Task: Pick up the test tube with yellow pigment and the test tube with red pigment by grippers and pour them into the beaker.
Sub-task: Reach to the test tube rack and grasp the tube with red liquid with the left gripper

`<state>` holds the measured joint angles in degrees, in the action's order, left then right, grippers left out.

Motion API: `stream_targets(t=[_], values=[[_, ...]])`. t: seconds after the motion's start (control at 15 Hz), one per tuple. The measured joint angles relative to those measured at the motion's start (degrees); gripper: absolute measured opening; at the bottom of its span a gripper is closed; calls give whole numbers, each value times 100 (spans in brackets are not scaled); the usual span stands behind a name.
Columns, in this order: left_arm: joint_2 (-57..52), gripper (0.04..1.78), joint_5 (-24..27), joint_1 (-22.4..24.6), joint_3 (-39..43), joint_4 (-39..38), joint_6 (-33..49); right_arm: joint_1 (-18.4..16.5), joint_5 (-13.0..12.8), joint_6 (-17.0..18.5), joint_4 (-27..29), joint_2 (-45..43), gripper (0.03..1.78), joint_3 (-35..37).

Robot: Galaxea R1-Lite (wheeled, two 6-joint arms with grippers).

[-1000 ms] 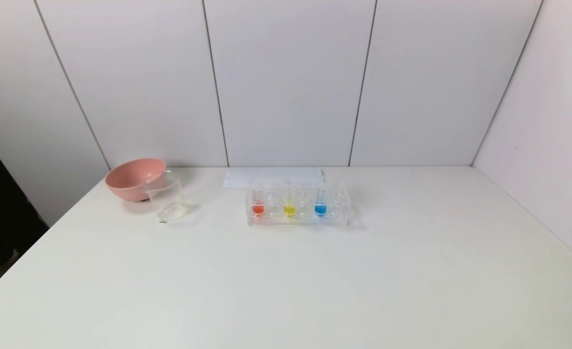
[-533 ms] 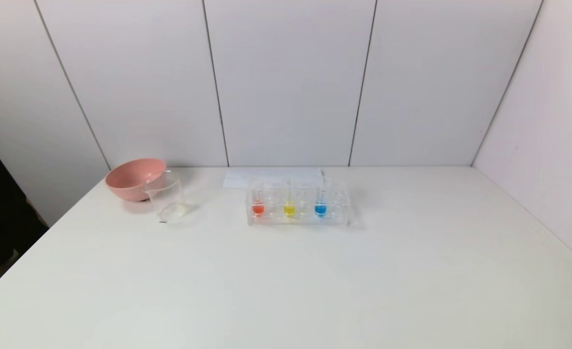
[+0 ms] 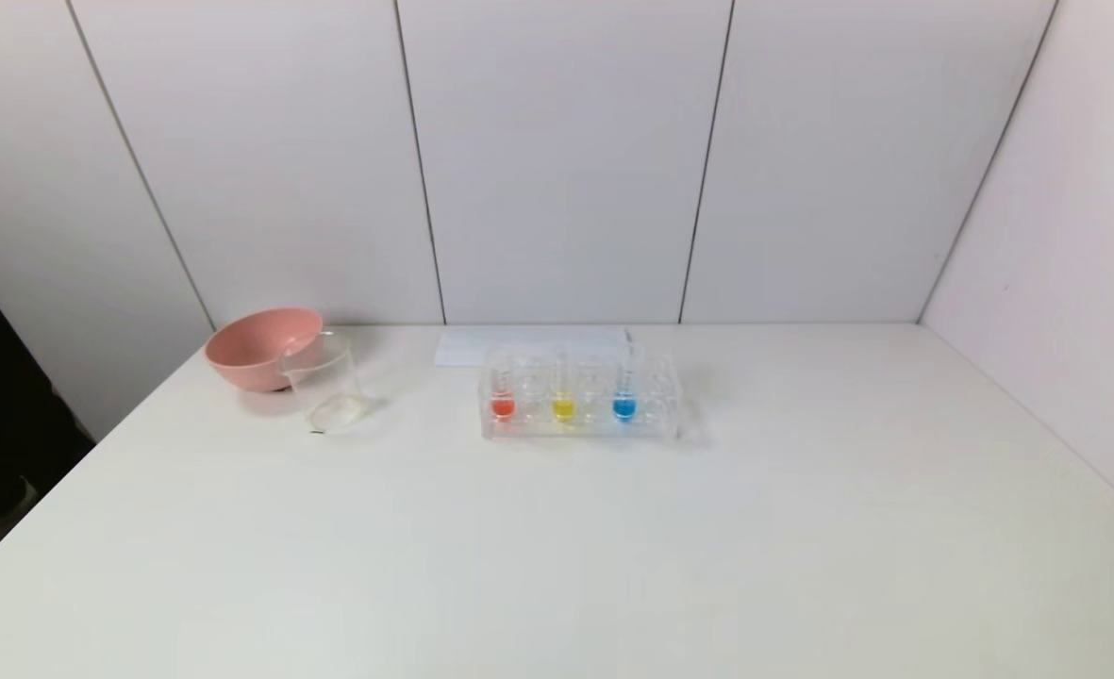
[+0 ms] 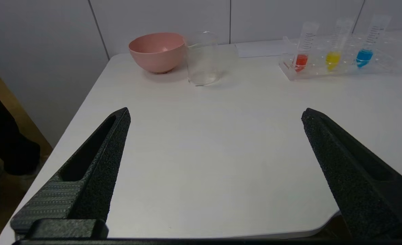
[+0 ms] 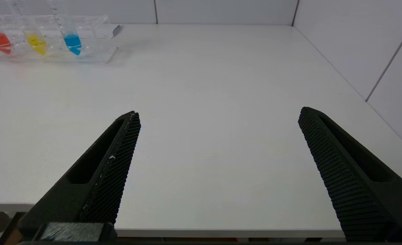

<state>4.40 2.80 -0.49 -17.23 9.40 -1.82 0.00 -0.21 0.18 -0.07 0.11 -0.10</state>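
The test tube with red pigment and the test tube with yellow pigment stand upright in a clear rack at the back middle of the white table. The clear beaker stands to their left, in front of the pink bowl. Neither gripper shows in the head view. My left gripper is open and empty over the table's near left edge, far from the beaker and the tubes. My right gripper is open and empty over the near right edge, far from the rack.
A pink bowl sits at the back left, touching or just behind the beaker. A blue-liquid tube stands in the same rack, right of the yellow one. A white sheet lies behind the rack. Walls close the back and right.
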Motion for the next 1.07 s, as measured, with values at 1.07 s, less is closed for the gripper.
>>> stream_targets(t=[1.07], values=[[3920, 176, 221, -94, -1240, -2450, 247, 0, 0, -2, 0, 0, 170, 0]])
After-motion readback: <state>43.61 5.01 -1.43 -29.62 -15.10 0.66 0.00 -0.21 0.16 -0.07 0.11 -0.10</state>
